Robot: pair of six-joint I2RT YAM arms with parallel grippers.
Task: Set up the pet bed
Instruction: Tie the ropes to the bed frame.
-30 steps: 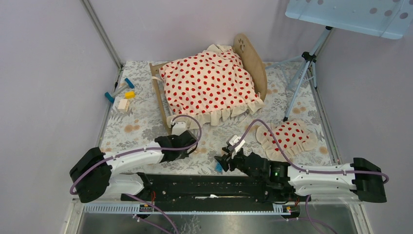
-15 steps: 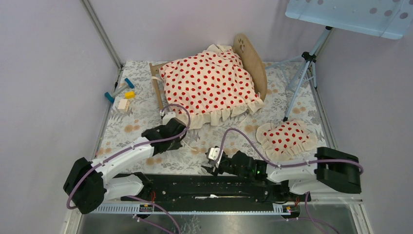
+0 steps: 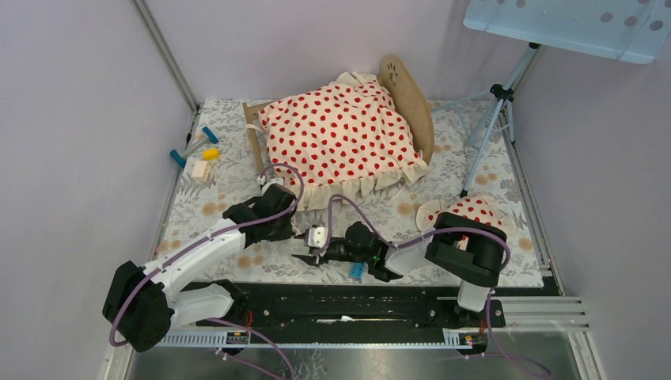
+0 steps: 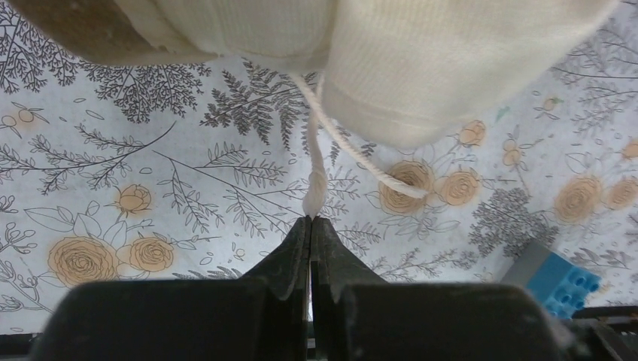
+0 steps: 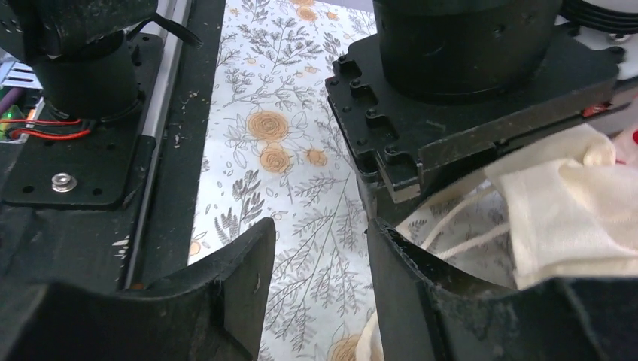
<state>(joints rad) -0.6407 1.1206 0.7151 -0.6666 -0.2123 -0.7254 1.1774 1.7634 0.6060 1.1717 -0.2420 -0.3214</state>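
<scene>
Pinching the knotted end of a white cord (image 4: pixel 314 162), the left gripper (image 4: pixel 311 223) has its jaws pressed fully together. The cord runs up to a fold of cream cloth (image 4: pixel 421 68) hanging above the flower-printed table (image 3: pixel 214 214). The right gripper (image 5: pixel 320 241) is just beside the left one, low over the table near its near edge, with its jaws about half apart and nothing between them. The pet bed (image 3: pixel 407 99) stands at the middle of the far edge, under a red-dotted blanket (image 3: pixel 340 134). A matching pillow (image 3: pixel 475 210) lies near the right edge, and a blue brick (image 3: pixel 358 270) sits by the near edge.
</scene>
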